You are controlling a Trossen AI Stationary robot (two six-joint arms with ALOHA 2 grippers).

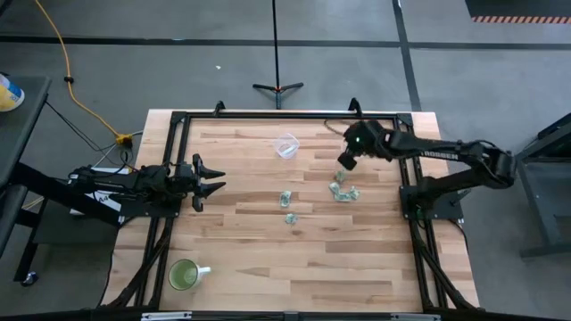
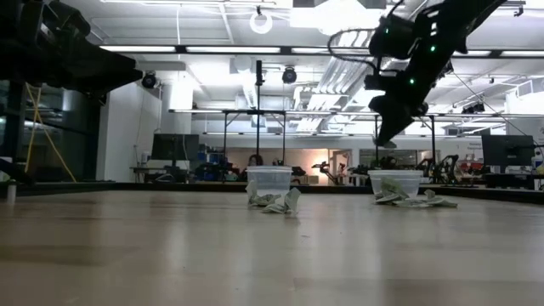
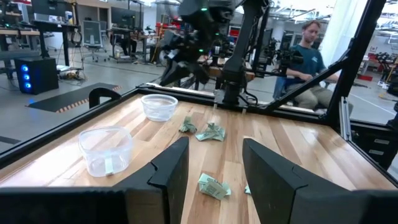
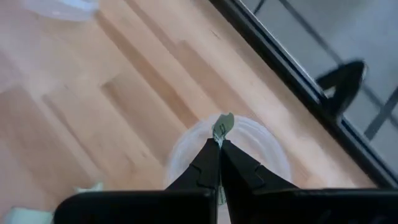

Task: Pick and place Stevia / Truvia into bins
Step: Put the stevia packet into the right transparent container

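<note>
We find the pale wooden slatted table (image 1: 268, 259) carrying the whole job. The right arm's end effector (image 4: 219, 138) hangs above the right-hand small round clear plastic cup (image 4: 261, 146), fingers pinched together on one tiny pale green and white paper sachet (image 4: 222, 125). We judge the carry step to be complete and the drop into the bin to be in hand. The next move calls for parting the fingers while the sachet is inside the rim, since so light a piece could cling or drift.

The left arm's end effector (image 3: 214, 168) waits at the table's left edge, fingers apart.

The second clear plastic cup (image 1: 286, 145) stands at the far middle. Loose sachets (image 1: 286, 198) lie mid-table and others (image 1: 343, 191) beside the right cup.

The right wrist view shows the held sachet over the cup. The high view alone shows the green-filled mug with a handle (image 1: 186, 275) at the near left. The left wrist view shows a seated person (image 3: 306, 68) beyond the table.
</note>
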